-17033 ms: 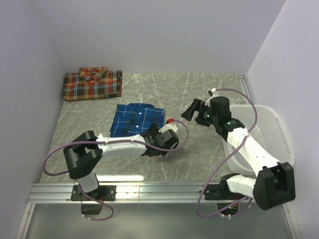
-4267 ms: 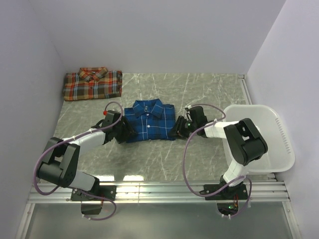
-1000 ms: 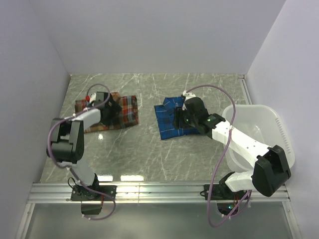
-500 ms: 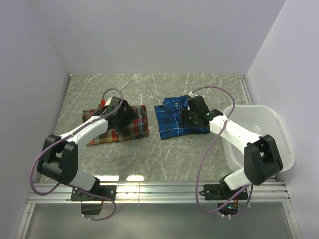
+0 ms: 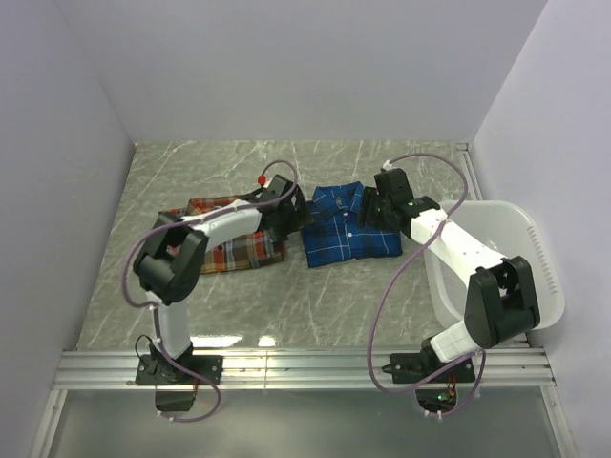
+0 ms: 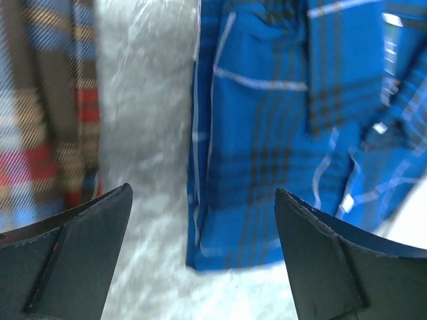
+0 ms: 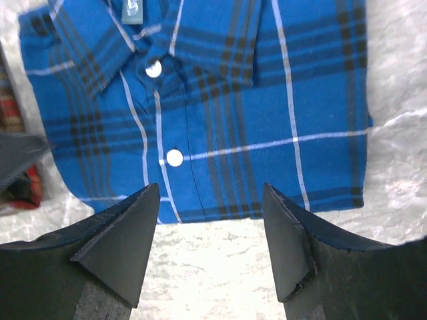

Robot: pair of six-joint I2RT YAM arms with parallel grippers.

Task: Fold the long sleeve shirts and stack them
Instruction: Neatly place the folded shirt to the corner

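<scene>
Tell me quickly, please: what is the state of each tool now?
Left tool: open, holding nothing.
Right tool: open, holding nothing, above the blue shirt.

The folded blue plaid shirt (image 5: 346,226) lies collar-up, buttons showing, at centre. The red-orange plaid shirt (image 5: 234,250) lies folded just left, a narrow gap between.

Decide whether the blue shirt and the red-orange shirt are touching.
Apart. The left wrist view shows a strip of bare table between the red-orange shirt and the blue shirt.
</scene>
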